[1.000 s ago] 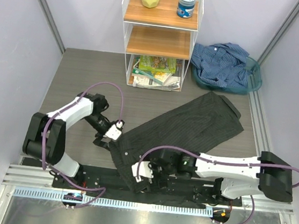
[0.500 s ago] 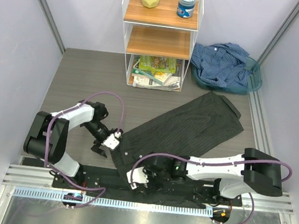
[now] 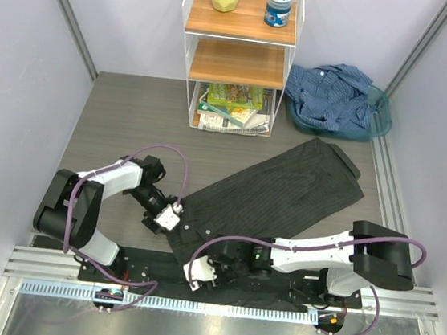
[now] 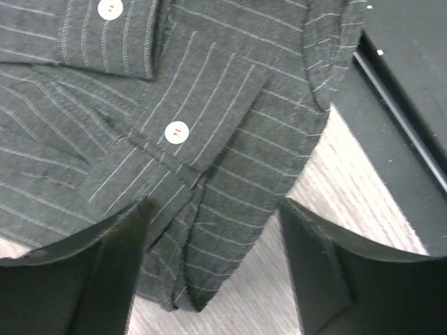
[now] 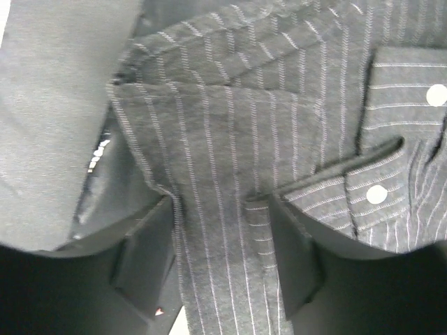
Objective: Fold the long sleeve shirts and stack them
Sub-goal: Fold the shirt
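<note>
Our left gripper [image 4: 213, 262] and right gripper [image 5: 220, 262] are spread over the near end of the dark shirt [image 3: 286, 187] on the table [image 3: 123, 124], ready to pinch and fold it. The blue shirt [image 3: 333, 95] sits in the basket [image 3: 384, 115].

The flat shirt [image 3: 285, 191] lies diagonally across the bench [image 3: 124, 116], running from near centre to far right. Behind it at the right, the crumpled shirt [image 3: 333, 95] sits in a basket [image 3: 378, 124]. Left of the basket stands a shelf unit [image 3: 236, 56], with a jar [image 3: 279, 6] on top and magazines [image 3: 232, 108] at the bottom. The left claw [image 3: 171, 214] straddles the flat shirt's near-left edge; the right claw [image 3: 199, 271] straddles its nearest end.
</note>
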